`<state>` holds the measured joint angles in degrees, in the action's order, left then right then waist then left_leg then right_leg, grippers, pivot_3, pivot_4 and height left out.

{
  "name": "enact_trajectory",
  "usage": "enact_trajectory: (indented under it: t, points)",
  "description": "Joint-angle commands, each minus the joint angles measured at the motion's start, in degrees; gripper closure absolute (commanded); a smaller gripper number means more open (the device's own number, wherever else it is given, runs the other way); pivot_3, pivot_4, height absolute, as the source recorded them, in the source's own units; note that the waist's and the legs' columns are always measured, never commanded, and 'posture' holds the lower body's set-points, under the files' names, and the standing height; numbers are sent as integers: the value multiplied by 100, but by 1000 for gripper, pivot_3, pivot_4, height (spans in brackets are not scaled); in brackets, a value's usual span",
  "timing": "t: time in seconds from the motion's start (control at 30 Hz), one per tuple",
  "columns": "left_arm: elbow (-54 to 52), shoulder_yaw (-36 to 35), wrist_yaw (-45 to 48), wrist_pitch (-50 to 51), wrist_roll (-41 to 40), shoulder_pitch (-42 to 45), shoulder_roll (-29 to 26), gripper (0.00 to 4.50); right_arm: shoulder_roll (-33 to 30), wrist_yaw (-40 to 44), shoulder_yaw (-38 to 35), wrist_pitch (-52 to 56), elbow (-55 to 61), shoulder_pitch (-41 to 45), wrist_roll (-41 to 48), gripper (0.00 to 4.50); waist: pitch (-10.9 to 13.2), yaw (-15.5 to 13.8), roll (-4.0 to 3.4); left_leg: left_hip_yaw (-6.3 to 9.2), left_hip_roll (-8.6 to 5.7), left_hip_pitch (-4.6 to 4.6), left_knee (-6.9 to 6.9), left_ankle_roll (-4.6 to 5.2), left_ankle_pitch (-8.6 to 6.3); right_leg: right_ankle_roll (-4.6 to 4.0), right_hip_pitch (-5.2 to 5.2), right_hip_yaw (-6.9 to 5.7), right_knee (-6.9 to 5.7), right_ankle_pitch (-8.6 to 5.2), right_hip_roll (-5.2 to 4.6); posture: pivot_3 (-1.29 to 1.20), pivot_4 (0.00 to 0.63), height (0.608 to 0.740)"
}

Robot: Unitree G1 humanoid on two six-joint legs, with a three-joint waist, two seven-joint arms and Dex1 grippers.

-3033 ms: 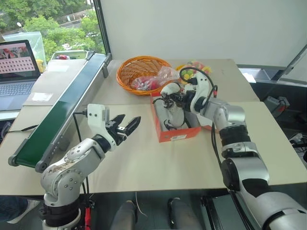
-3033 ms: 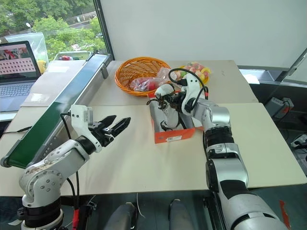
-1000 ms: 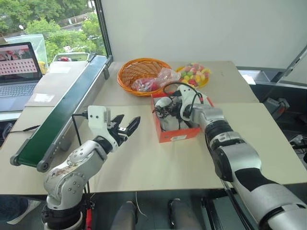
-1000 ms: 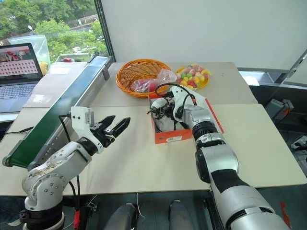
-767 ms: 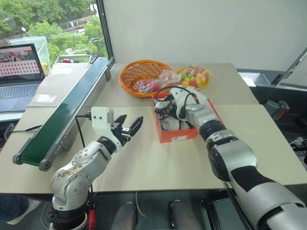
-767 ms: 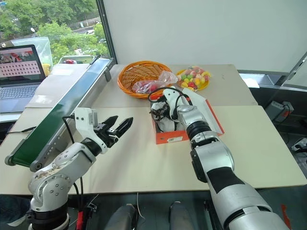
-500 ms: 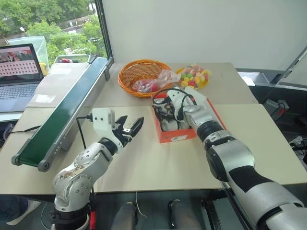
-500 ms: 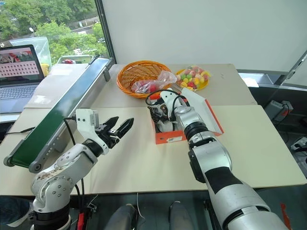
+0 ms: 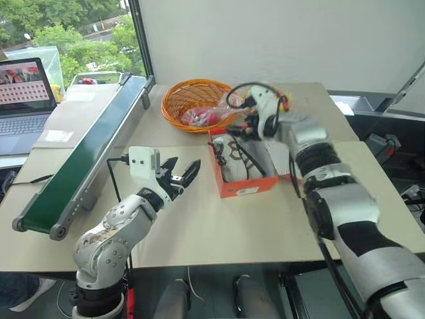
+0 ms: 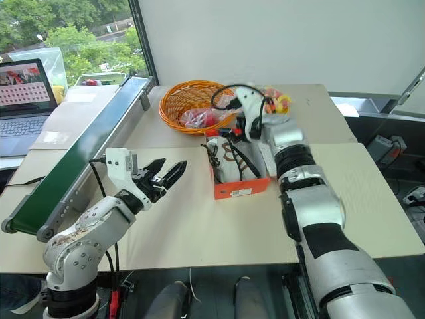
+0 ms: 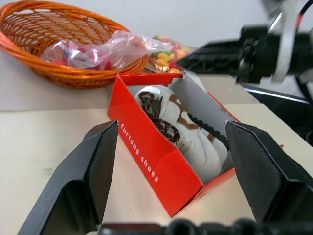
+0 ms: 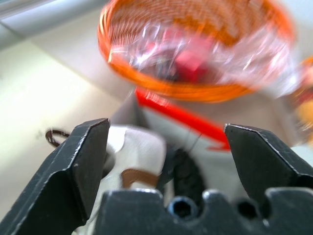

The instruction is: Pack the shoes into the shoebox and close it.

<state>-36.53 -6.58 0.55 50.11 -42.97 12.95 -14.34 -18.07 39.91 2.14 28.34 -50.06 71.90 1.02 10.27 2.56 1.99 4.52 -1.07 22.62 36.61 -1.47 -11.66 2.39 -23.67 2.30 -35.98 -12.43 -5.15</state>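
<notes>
- While the shoes (image 9: pixel 234 154) are lying inside the open shoebox (image 9: pixel 247 189), the right gripper (image 9: pixel 240 130) is hovering over its far end, fingers spread and empty.
- Left of the shoebox, the left gripper (image 9: pixel 179 174) is gaping, holding nothing.
- Its wrist view is revealing the laces, toes pointing away from the wicker basket (image 11: pixel 29 19).

Table (image 9: pixel 199 226) with shoebox (image 9: pixel 247 187), basket (image 9: pixel 192 96)

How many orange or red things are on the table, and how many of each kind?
Basket: 1
Shoebox: 1
Total: 2
</notes>
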Motion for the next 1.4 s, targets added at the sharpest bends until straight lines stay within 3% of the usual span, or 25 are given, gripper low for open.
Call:
enact_trajectory:
  t: [0.03, 0.17, 0.3, 0.33, 0.7, 0.93, 1.0, 1.07, 1.2, 1.3, 1.4]
  points:
    - [-37, -2, 128, -113, -4, 134, -35, 808, -163, 445, 341, 145, 988, -520, -47, 1518, 0, 1, 0, 0, 0, 0, 0, 0, 0, 0, 0, 0, 0, 0, 0, 0, 150, 740]
    - [27, -55, 199, -108, -2, 194, -81, 808, -58, 426, 632, -125, 1062, -958, -191, 2897, 0, 14, 0, -1, 0, 0, 0, 0, 0, 0, -2, 3, -3, 0, 0, 0, 150, 740]
    - [8, -44, 182, -96, 15, 217, -81, 808, 249, 144, 665, -598, 288, -998, -279, 4358, 0, 24, 0, -9, 0, 23, 0, -3, 2, -3, -43, 14, -16, 3, 1, 0, 150, 740]
    - [-29, -65, 163, -82, 5, 205, -90, 808, 311, 93, 681, -749, 43, -970, -320, 4481, 0, 22, 0, -8, 1, 22, 0, -3, 2, -3, -42, 14, -16, 3, 2, 0, 150, 740]
    - [-214, -205, 31, 12, -63, 146, -173, 808, 745, -460, 1138, -1865, -1600, -843, -1082, 4481, -4, 93, 3, -9, 2, -2, 0, -3, 2, -4, -16, 14, -15, 5, 3, 0, 150, 740]
    - [-82, -87, 113, 3, -56, 285, -165, 808, 559, -1380, 2516, -2730, -1900, -838, -2713, 4481, -14, 129, 7, -6, 3, -91, -4, -4, 0, 35, 75, 11, -4, -21, 5, 0, 150, 740]
    - [-8, -50, 161, -8, -49, 346, -157, 808, 490, -1158, 2191, -2647, -1651, -795, -2384, 4481, -14, 95, 8, -2, 2, -108, -4, -4, 1, 40, 96, 8, -4, -24, 5, 0, 150, 740]
    - [89, -21, 242, -21, -33, 412, -169, 808, 416, -693, 1590, -2208, -1076, -805, -1757, 4481, -14, 74, 8, 0, 2, -131, -4, -4, 1, 43, 125, 6, 2, -27, 4, 0, 150, 740]
    - [350, 39, 475, -43, 5, 584, -226, 808, 184, 231, 356, 152, 1240, -1113, -314, 4481, -7, 15, 4, 6, 2, -114, -4, -4, 0, 41, 115, 1, 8, -26, 5, 0, 150, 740]
    - [576, 131, 722, -60, 43, 777, -314, 808, -113, 406, -548, 2338, 3236, -1363, 734, 4481, -2, -12, -5, 6, 1, -23, -2, -3, 1, 2, 19, 4, -8, -2, 3, 0, 150, 740]
    - [763, 170, 922, -83, 79, 910, -413, 808, -308, 359, -1076, 3645, 4370, -1660, 1385, 4481, -2, -18, -5, 7, 1, 47, -1, -3, 0, -2, -60, 3, -19, 1, 2, 0, 150, 740]
